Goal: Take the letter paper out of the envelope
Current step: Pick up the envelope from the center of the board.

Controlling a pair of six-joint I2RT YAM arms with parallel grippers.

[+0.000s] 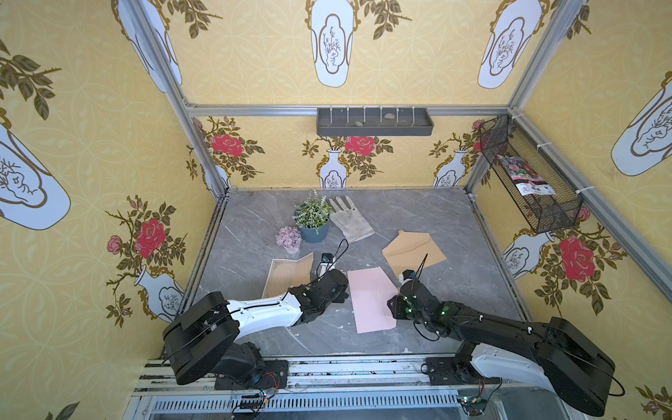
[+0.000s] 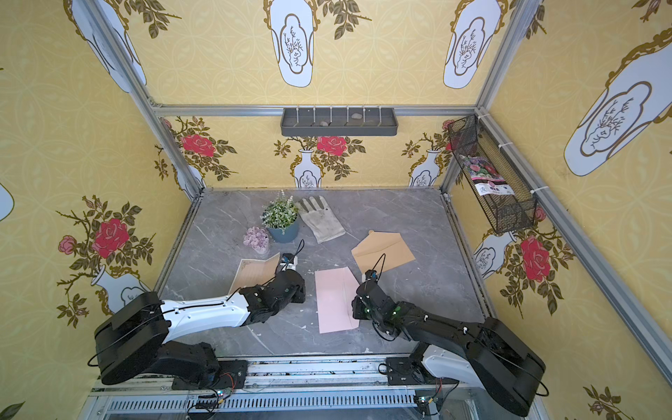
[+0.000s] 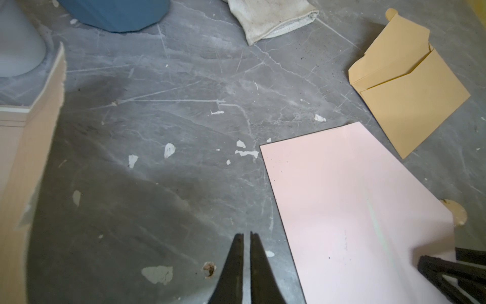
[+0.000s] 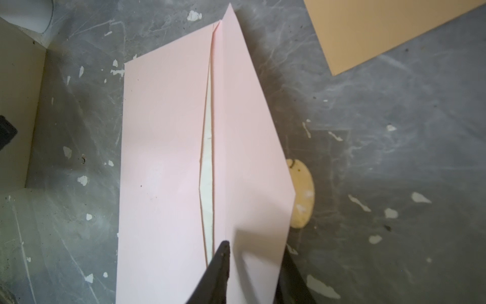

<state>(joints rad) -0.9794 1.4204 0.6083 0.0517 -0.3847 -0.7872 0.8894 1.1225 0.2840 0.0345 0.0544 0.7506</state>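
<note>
Grey marble tabletop [image 1: 454, 225], scuffed. Pink envelope [image 1: 371, 302] lies flat at centre, flap up, pale letter [image 4: 207, 163] showing in the slit. My right gripper [image 4: 252, 252] is closing on the flap; left gripper [image 3: 246, 250] closed, empty. Paper is thin, light, creases easily; take the exposed edge.

A potted plant [image 1: 313, 218] in a blue pot, a purple flower ornament [image 1: 289, 239] and a white work glove [image 1: 350, 219] lie beyond the left gripper. A tan envelope [image 1: 413, 251] lies just beyond the right gripper. An open card [image 1: 287, 273] stands beside the left gripper.
</note>
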